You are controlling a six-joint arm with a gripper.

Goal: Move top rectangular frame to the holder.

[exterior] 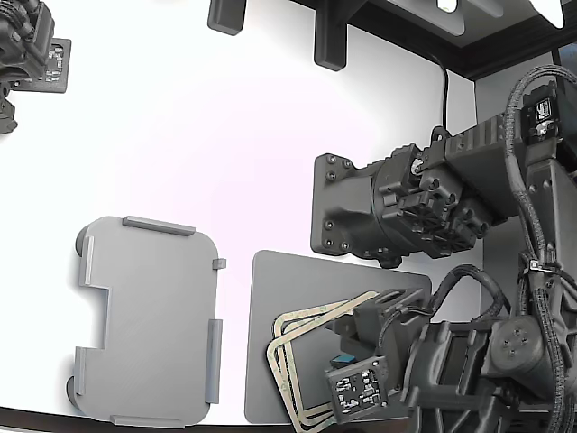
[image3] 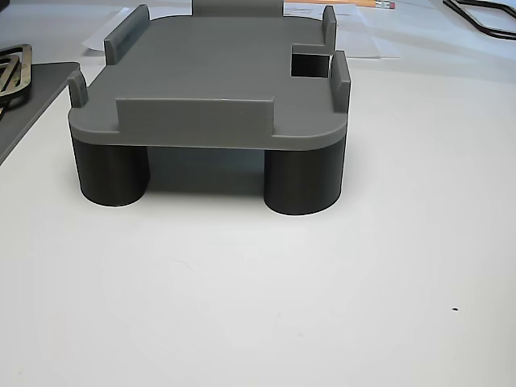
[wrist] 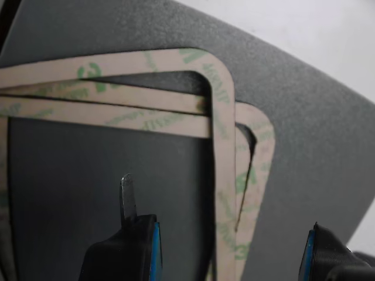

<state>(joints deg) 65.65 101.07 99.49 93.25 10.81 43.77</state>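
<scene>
Several beige-tan rectangular frames lie in a skewed stack on a dark grey mat [exterior: 270, 298]. The top frame [wrist: 224, 146] shows its rounded corner and one long side in the wrist view, and it also shows in the exterior view [exterior: 317, 316]. My gripper [wrist: 228, 254] is open right over the stack, and that long side of the frame runs between its blue-padded fingers [wrist: 137, 246]. In the exterior view the gripper [exterior: 343, 358] hides the stack's right part. The light grey holder [exterior: 144, 320] with raised tabs stands empty at the exterior view's left, on dark round legs in the other view [image3: 210, 72].
My arm's dark shoulder [exterior: 388, 207] hangs above the mat's far edge. The mat's edge with a frame corner [image3: 12, 64] shows left of the holder in the other view. Another black device [exterior: 27, 50] sits at the exterior view's top left.
</scene>
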